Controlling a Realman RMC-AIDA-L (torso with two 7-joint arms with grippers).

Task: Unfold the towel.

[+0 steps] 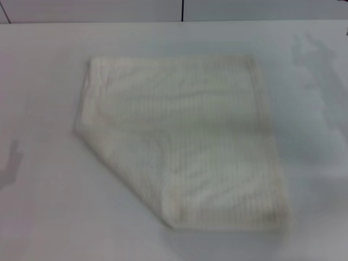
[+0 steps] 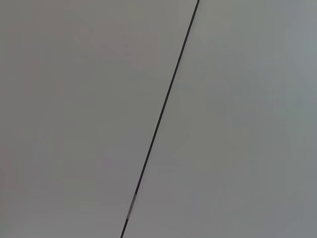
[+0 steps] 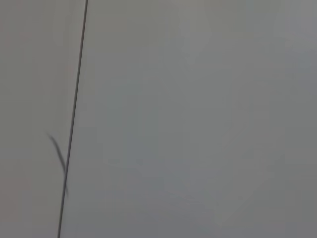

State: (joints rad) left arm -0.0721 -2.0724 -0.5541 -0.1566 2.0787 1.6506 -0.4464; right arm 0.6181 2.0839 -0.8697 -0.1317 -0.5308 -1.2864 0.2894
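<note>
The towel [image 1: 185, 141] is a cream-white cloth with faint ribbed stripes and hemmed edges. It lies flat on the white table [image 1: 43, 217] in the head view, near the middle. Its left part is folded over, which gives a slanted edge running from the left side down to the bottom corner. Neither gripper shows in the head view. Both wrist views show only plain grey-white surface with a thin dark seam line, and no towel.
A dark seam [image 1: 182, 10] splits the wall behind the table's far edge. Faint shadows fall on the table at the left [image 1: 11, 163] and at the right [image 1: 315, 60]. The seam also shows in the left wrist view [image 2: 158, 119] and right wrist view [image 3: 74, 114].
</note>
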